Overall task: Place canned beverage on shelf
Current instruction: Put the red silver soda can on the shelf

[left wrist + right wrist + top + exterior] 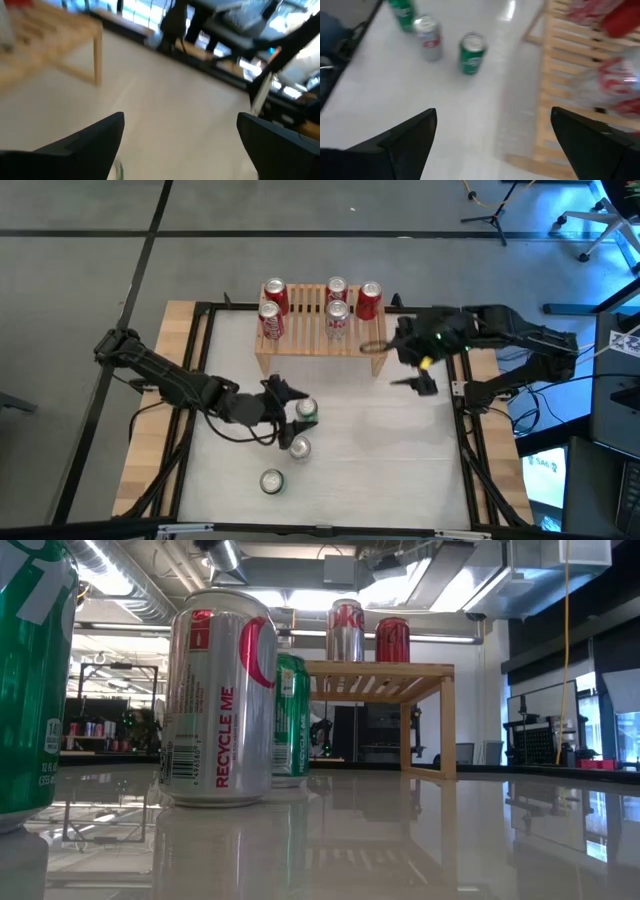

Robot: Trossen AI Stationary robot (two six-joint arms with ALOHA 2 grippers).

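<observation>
The shelf [310, 340], a low light-wood slatted rack, stands at the table's far middle with several red and silver cans [337, 318] upright on its top. Three more cans stand on the table: a green one [306, 411], a silver one [298, 447] and a green one [271, 480] nearest the front. My left gripper [287, 393] hovers open just left of the far green can, with nothing between its fingers [95, 137]. My right gripper [402, 365] is open and empty above the table by the shelf's right end [555, 100].
The table's right half [400, 450] is bare white surface. Black frame rails [465, 450] run along the table's sides. In the low view the near cans [218, 700] stand in front of the shelf [400, 680].
</observation>
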